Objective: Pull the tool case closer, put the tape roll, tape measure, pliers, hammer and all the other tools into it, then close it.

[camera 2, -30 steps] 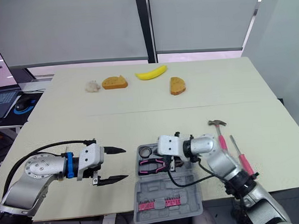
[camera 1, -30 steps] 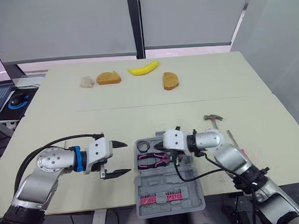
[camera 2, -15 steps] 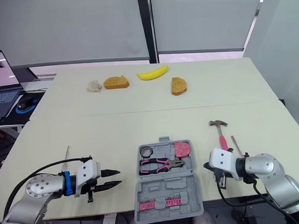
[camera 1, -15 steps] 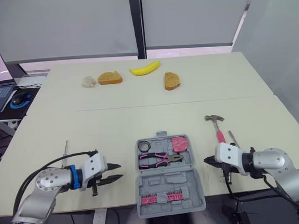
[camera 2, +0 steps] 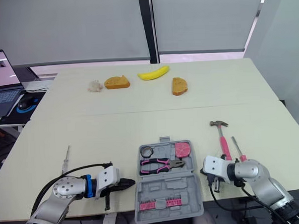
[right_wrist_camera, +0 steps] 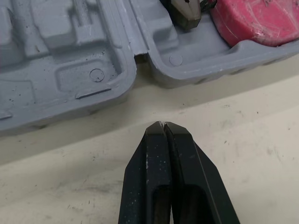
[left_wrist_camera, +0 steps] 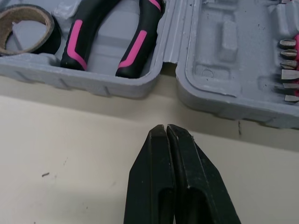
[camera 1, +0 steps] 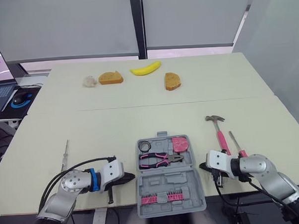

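- left gripper [camera 1: 129, 177]: fingers pressed together, nothing between them. tips sit low over the table and point at the tool case [camera 1: 168, 179] just ahead, level with its hinge, not touching.
- right gripper [camera 1: 203, 166]: fingers also pressed together and empty. tips point at the opposite side of the case, near the hinge, with a strip of bare table between.
- case lies between the two grippers, opened out flat. long axis runs outward from the robot, hinge crosswise.
- far half: tape roll [camera 1: 144, 145] in the corner nearer the left gripper, pink tape measure [camera 1: 179, 143] in the corner nearer the right gripper.
- pliers [camera 1: 160, 159] lie crosswise on the robot's side of those two, nose toward the right gripper, pink handles toward the left.
- near half: row of bits [camera 1: 160, 197].
- hammer [camera 1: 217, 132] lies on the table beyond the right gripper, handle end nearest it, head at the far end.
- pink-handled screwdriver [camera 1: 236, 143] lies just beside the hammer on the outer side, roughly parallel.
- thin metal tool [camera 1: 65, 154] lies outside the left arm, long axis pointing away from the robot.
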Motion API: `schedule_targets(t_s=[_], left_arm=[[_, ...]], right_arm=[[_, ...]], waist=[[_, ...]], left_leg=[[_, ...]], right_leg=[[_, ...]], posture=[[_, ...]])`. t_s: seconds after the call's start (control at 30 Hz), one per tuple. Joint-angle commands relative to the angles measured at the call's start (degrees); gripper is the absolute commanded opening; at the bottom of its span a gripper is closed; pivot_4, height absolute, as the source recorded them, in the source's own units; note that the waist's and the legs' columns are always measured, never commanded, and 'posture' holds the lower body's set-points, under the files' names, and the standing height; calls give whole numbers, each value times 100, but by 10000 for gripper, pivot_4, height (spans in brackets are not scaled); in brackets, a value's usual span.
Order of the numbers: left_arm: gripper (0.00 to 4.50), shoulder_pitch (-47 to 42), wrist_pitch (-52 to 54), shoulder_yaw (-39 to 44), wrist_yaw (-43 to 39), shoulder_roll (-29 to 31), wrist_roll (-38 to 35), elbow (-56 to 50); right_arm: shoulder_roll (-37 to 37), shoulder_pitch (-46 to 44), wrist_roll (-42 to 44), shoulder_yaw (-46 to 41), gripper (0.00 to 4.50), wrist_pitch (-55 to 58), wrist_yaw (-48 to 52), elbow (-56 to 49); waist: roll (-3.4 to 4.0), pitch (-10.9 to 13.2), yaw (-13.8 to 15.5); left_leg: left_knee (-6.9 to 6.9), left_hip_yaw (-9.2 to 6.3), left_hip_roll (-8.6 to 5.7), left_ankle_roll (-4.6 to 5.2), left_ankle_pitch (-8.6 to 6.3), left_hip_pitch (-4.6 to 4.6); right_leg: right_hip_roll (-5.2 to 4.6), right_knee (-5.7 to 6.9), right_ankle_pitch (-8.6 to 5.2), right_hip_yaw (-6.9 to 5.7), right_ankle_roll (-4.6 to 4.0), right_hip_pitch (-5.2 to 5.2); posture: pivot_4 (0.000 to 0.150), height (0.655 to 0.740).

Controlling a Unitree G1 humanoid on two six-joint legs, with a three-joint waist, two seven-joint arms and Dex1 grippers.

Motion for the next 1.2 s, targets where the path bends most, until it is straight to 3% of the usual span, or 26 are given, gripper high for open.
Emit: schedule_targets(t_s=[0.03,0.6,1.2], left_arm=[[303,-111,-263,-94,96,-78,124,86],[303,-583,-255,-337,291,-564,247,121],[303,-1336,-431,-287,695,-743,688,900]], right_arm=[[156,-48,-40,175,0,-73,10,62],[368,-115,-41,294,0,141,10,-259],[1260,-938,-643,341,0,458,-799,381]], waist=[[-1,-3,0],[0,-14,17],[0,-14,9]], left_leg=[[0,0,1,0,0,2],[2,-1,0,0,0,3],[2,0,-3,-2,1,6]], right_leg=[[1,0,0,0,0,1],[2,1,0,0,0,5],[3,13,1,2,0,-1]], posture=[[1500,7400],[1500,7400],[1500,7400]])
